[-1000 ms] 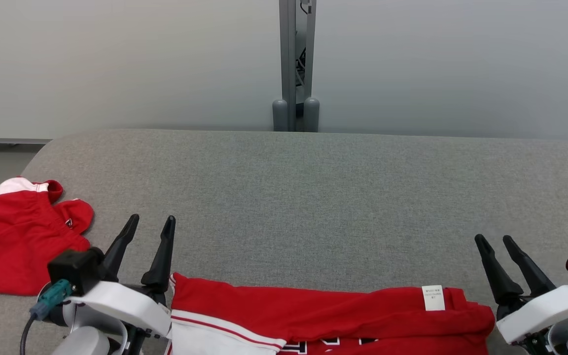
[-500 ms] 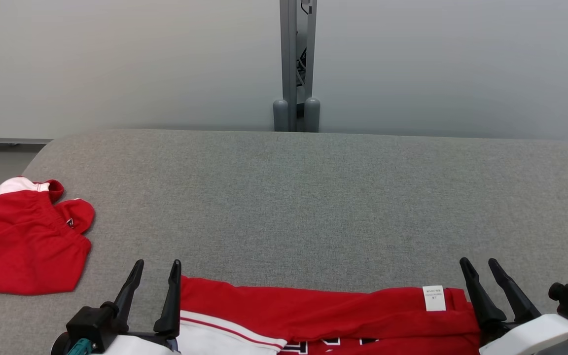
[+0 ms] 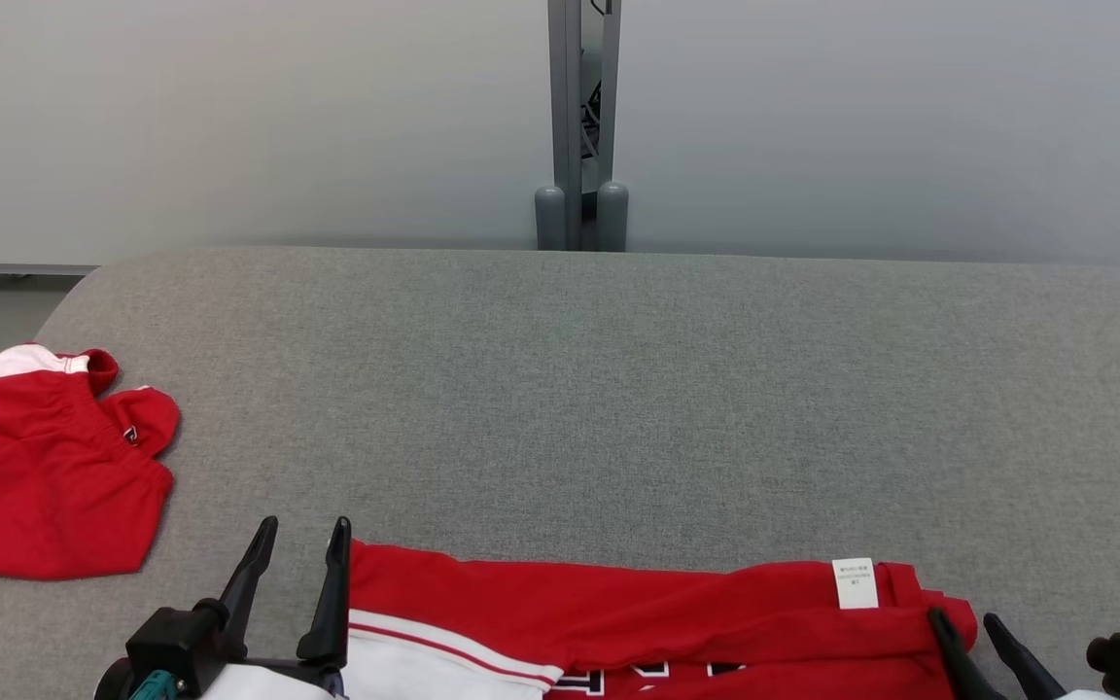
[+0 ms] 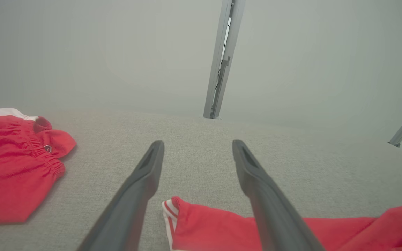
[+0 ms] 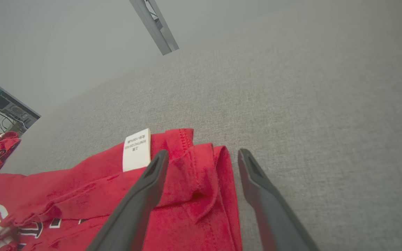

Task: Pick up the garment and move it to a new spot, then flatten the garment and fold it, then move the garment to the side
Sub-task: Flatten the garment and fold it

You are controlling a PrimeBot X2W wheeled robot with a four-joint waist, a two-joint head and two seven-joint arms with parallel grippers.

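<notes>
Lying along the near edge of the grey fabric tabletop (image 3: 618, 389), the red garment (image 3: 638, 622) runs its long axis left to right: white-striped end beside the left end effector (image 3: 305, 530), white label (image 3: 855, 583) near the right end effector (image 3: 961, 617). Both end effectors stand wide apart, gripping nothing. A second red garment (image 3: 45, 476) lies crumpled at the tabletop's far left. Behind rises a pale wall (image 3: 229, 117) with a metal post (image 3: 579, 117).

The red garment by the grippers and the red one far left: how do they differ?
The near garment lies stretched in a long band; the left garment is a compact heap. The near garment shows a white label and lettering; the left garment shows a gathered elastic edge. Both are red with white, on the table.
</notes>
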